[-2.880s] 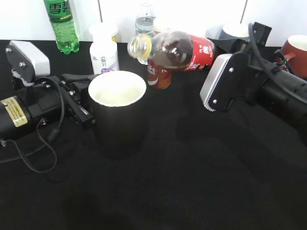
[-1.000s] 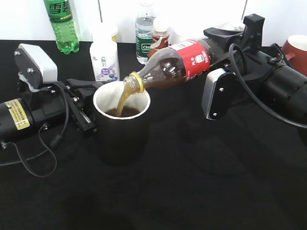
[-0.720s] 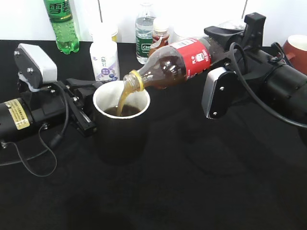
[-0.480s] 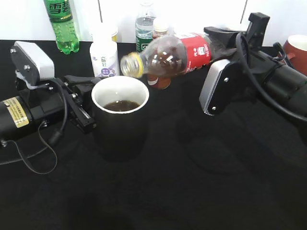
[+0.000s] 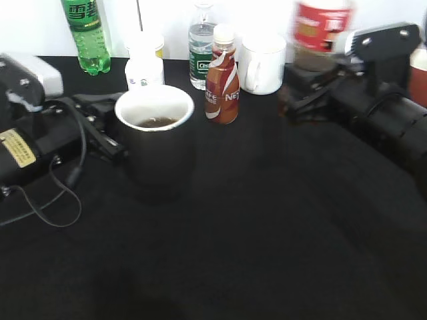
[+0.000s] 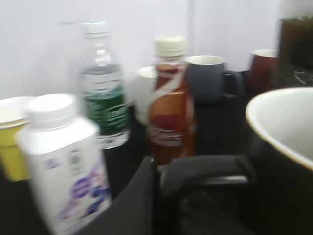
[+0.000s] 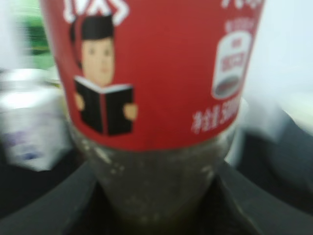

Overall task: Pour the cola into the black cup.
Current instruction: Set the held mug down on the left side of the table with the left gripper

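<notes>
Exterior view shows the cola [image 5: 320,33] upright at the upper right of the frame, grasped low on its body by the right end effector [image 5: 308,93]; motion blur smears it. The black cup [image 5: 155,143] is held left of centre above the bench [image 5: 267,253] with dark liquid inside, the left end effector [image 5: 107,127] clenched on its handle side. Judging from this, pouring looks done, so the bottle should go down vertically on bare bench, clear of the white mug [image 5: 261,63] and coffee bottle [image 5: 222,77].
</notes>
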You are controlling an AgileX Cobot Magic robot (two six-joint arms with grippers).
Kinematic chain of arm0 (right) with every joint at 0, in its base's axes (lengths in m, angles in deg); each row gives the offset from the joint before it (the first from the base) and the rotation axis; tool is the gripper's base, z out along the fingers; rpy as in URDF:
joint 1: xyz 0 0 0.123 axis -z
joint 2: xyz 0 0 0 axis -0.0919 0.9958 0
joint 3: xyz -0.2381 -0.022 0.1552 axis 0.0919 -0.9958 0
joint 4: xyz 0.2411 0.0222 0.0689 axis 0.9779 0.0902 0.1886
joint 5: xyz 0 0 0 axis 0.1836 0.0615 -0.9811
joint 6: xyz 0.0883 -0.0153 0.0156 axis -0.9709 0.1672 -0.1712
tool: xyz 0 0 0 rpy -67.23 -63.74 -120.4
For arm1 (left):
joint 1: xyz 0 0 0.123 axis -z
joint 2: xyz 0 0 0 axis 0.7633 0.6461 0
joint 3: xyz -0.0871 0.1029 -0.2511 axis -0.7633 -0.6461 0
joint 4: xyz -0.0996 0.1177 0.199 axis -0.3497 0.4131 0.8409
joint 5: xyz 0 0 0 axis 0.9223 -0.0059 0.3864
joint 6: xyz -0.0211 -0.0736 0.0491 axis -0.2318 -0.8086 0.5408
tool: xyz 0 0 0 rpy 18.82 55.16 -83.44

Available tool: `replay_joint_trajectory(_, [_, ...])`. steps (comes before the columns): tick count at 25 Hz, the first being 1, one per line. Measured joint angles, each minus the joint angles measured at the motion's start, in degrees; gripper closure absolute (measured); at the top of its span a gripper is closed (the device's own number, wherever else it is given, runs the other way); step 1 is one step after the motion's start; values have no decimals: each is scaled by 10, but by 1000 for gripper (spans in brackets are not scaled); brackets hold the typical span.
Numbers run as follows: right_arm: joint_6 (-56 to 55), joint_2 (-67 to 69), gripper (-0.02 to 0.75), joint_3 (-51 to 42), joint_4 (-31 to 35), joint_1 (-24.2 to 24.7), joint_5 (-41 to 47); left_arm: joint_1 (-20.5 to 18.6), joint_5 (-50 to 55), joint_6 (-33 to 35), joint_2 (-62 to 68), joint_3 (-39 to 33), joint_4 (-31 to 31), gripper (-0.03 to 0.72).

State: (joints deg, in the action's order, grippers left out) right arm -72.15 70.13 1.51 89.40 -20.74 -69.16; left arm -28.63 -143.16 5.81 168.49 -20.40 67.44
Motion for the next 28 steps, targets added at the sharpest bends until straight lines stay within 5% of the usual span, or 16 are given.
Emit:
replay_joint_trajectory(5, [-3, 34, 371, 0, 50, 27, -52, -1, 0, 77, -18, -42, -165, 654])
replay_joint_trajectory(8, [0, 103, 371, 0, 82, 31, -121, -40, 0, 89, -18, -42, -230, 654])
replay_joint_trajectory(13, [39, 131, 371, 12, 85, 31, -124, -142, -2, 89, 1, -23, -241, 654])
replay_joint_trajectory(23, [44, 131, 371, 35, 83, 31, -128, -153, 0, 89, 242, 230, -241, 648])
replay_joint_trajectory(25, [44, 131, 371, 35, 82, 31, -129, -153, -3, 83, 243, 234, -240, 587])
replay_joint_trajectory(28, [45, 131, 371, 35, 82, 31, -129, -153, -10, 80, 237, 211, -238, 391])
